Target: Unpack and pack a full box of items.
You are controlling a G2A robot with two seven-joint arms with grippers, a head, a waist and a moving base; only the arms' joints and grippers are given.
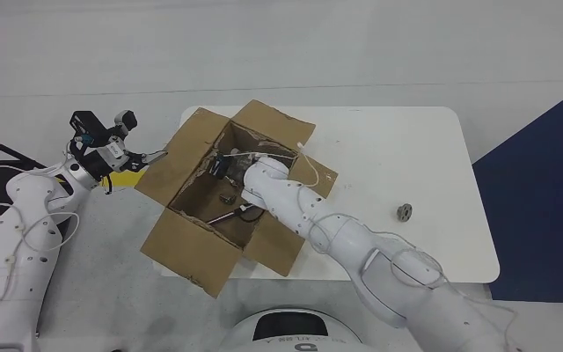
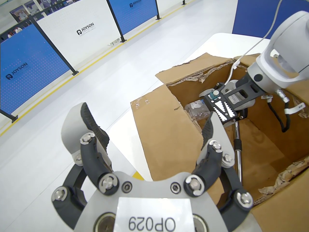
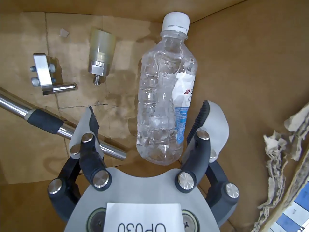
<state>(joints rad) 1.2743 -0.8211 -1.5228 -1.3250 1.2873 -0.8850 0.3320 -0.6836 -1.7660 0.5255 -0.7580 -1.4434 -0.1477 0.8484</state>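
1. White tag [image 2: 150,221], letter-and-number code: base plate of left gripper [image 2: 147,114].
2. Like tag [image 3: 143,218], own code: right gripper [image 3: 147,108].
3. Logo with wordmark [image 2: 85,28]: white and blue partition panels [image 2: 60,47].
4. Torn wrapper [image 3: 184,95], red and blue print, partly legible: bottle [image 3: 159,78], in box [image 1: 189,145] at 9 o'clock end of table [image 1: 396,158].

Glossy white floor [image 2: 108,78], blue-and-white partition panels [image 2: 79,25], white table [image 1: 396,158].

The top camera looks down on the whole white counter [image 1: 396,150] and the open cardboard box [image 1: 185,150]. The left wrist camera sits outside the box, looking obliquely into it, with hall partitions [image 2: 79,30] behind. The right wrist camera is close inside, facing the box floor. All three share the box's interior.
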